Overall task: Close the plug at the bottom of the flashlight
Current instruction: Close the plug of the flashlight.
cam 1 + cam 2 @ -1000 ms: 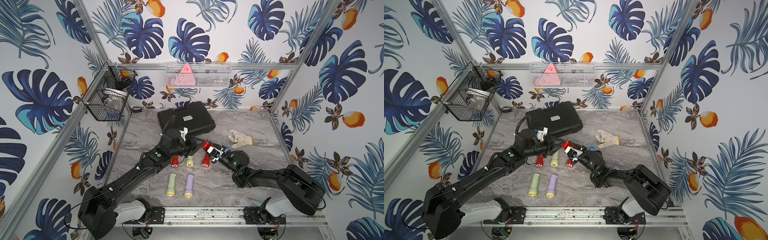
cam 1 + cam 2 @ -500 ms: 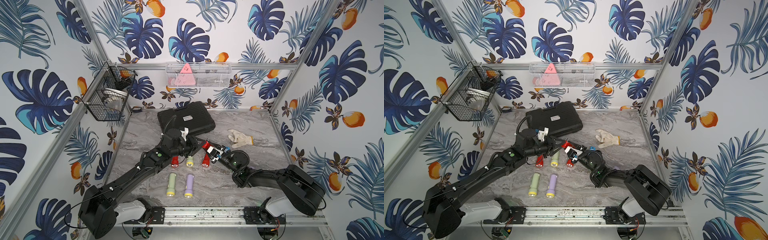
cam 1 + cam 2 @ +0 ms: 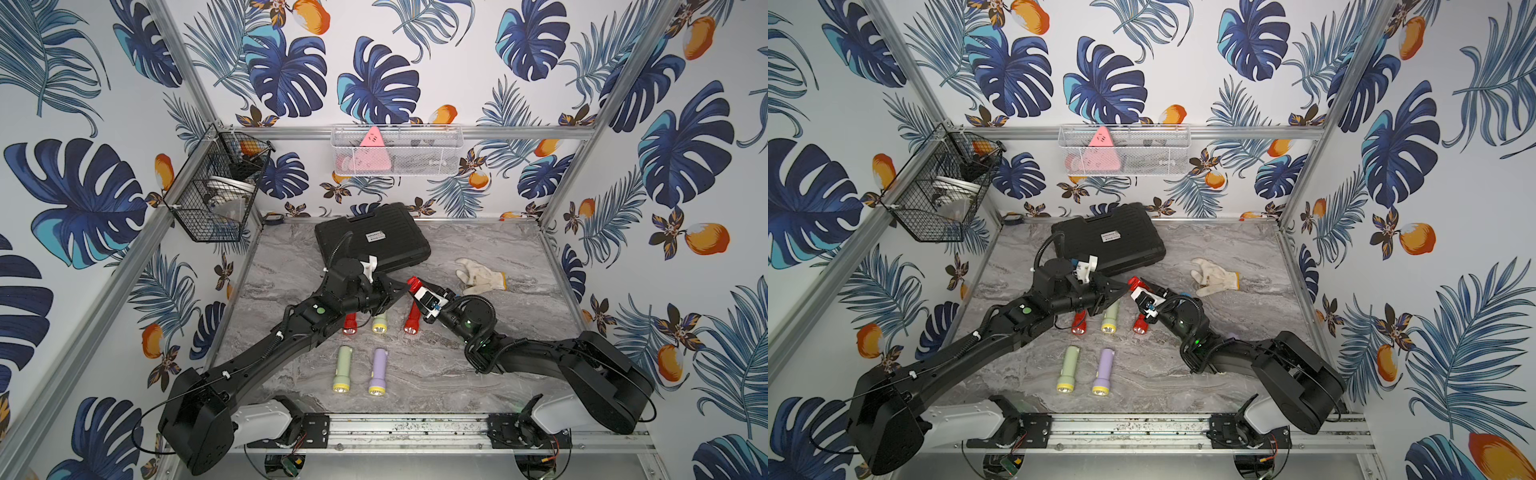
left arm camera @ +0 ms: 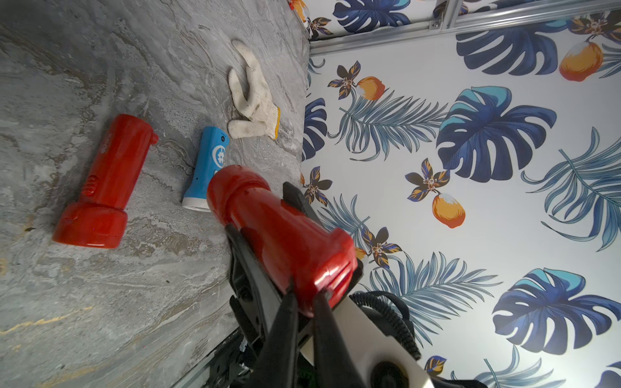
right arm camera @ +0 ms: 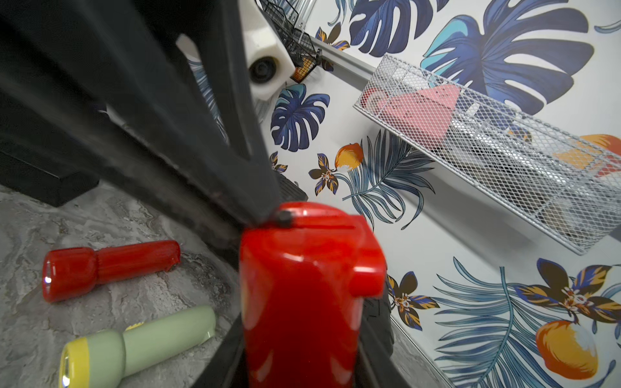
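Flashlight (image 5: 302,285): red, held clear of the table (image 3: 478,249) in front of the case (image 3: 372,241), with its tail turned toward the left arm.
Right gripper (image 4: 265,218): clamped on the flashlight's body, one jaw set on each side.
Left gripper (image 4: 311,295): nearly closed and still closing, with its tips slightly apart against the tail end; whether anything is pinched cannot be told.
Plug (image 4: 332,277): at the tail, touched by the left tips; whether it is seated cannot be told.
Table: loose flashlights (image 3: 343,370) are laid in rows, and a glove (image 3: 478,277) lies near the right arm.
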Action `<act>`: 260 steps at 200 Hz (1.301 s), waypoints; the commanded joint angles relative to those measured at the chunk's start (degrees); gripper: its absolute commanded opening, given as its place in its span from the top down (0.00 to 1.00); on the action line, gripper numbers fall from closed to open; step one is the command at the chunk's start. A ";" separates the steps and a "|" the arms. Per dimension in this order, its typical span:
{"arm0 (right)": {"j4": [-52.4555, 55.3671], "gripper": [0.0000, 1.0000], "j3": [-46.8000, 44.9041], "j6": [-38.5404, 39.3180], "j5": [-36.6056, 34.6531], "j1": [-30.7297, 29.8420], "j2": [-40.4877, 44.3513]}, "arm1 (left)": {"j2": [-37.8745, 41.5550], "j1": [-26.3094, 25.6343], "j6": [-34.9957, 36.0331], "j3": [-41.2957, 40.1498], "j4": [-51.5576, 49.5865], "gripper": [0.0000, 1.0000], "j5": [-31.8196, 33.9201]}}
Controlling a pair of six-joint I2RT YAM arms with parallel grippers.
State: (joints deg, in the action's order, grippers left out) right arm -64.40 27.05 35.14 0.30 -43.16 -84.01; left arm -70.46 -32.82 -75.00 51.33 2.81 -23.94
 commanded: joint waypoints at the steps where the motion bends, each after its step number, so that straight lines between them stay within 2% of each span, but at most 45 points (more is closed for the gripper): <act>1: -5.74 1.00 0.72 1.01 7.20 -0.61 0.36 | 0.07 -0.27 0.07 -0.31 2.67 0.91 -1.87; 19: -3.70 1.00 1.01 1.08 7.22 -0.61 0.86 | -0.03 -0.24 0.33 -0.18 2.42 0.91 -2.28; 42: -7.12 1.00 0.10 -0.05 5.51 -0.61 0.19 | 0.87 -0.21 0.51 -0.53 2.42 0.89 -2.27; 80: -4.60 1.00 -0.85 -2.64 2.29 -0.61 3.40 | 4.01 1.12 6.89 0.00 -3.26 0.85 -0.70; 127: 10.24 1.00 1.31 -6.90 -2.78 -0.61 11.37 | 10.53 3.46 14.88 -2.86 -10.07 0.79 3.20; 147: 18.28 1.00 2.58 -10.64 -4.77 -0.61 15.58 | 13.30 3.64 21.35 -3.25 -13.68 0.72 6.93; 180: 43.54 1.00 10.15 -25.68 -10.54 -0.78 22.43 | 16.93 3.61 31.02 -5.21 -16.66 0.48 14.65; 199: 57.07 1.00 14.69 -34.96 -13.57 -1.03 24.32 | 18.02 3.70 34.04 -6.71 -16.61 0.19 17.64; 216: 70.23 1.00 19.62 -45.80 -15.57 -1.21 24.13 | 18.33 3.73 35.82 -7.76 -16.45 0.02 19.46; 241: 86.54 1.00 25.77 -58.60 -13.54 -1.48 21.25 | 19.30 3.70 36.94 -10.31 -13.88 0.01 20.57; 260: 93.57 1.00 27.90 -66.61 -10.29 -2.17 19.01 | 21.47 3.77 36.94 -13.94 -10.08 0.01 20.79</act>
State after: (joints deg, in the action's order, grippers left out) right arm 11.05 52.69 -15.40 -12.88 -44.64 -63.13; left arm -50.85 -29.21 -40.56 40.49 -12.25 -5.30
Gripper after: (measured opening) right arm 0.402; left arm 0.986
